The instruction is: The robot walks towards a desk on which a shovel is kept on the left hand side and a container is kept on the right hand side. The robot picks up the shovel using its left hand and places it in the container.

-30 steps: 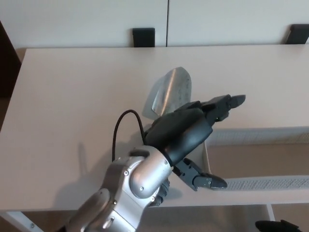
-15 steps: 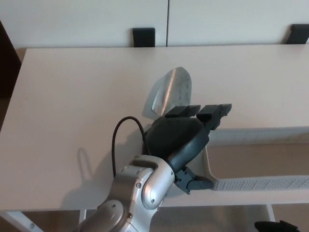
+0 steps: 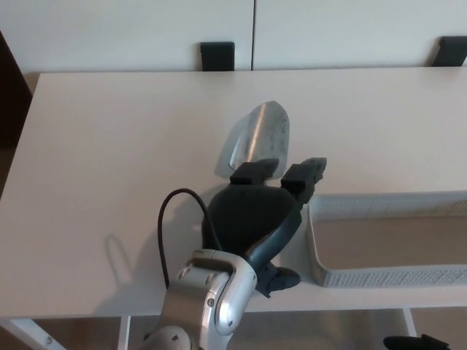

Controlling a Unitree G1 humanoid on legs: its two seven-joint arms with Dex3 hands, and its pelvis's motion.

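Shovel [image 3: 261, 140] pickup is under way, with the left hand [image 3: 255, 211] open over the handle end.

Nearest the front edge of the desk [image 3: 109, 146], the left arm is reaching in from below, and its hand is covering the shovel's handle, so the handle itself is hidden. A second ago the fingers [image 3: 254, 172] were spread wide and pointing right; now they are over the handle, still nearly wide open, so there is no grip yet. Just right of the hand, the container [image 3: 387, 205] is sitting at the front right of the desk. Farther back, the metal blade is lying flat near the desk's middle, unmoved, not yet lifted. The right hand is just showing at the bottom right corner of the view.
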